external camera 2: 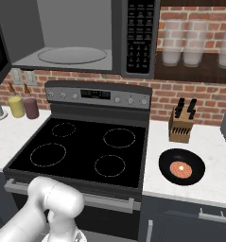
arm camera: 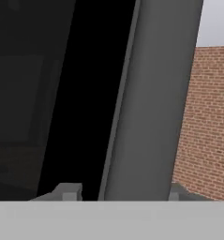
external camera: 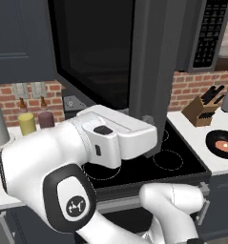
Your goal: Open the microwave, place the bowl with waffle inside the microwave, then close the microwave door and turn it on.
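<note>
Microwave door [external camera: 110, 52], a dark grey framed panel with black glass window, stands swung open; gripper [arm camera: 123, 194] fingers sit apart, straddling its grey edge.

My arm reaches up and forward, wrist level; my gripper [arm camera: 123, 192] holds its two fingertips [arm camera: 69, 191] spread apart, clamping nothing.
</note>
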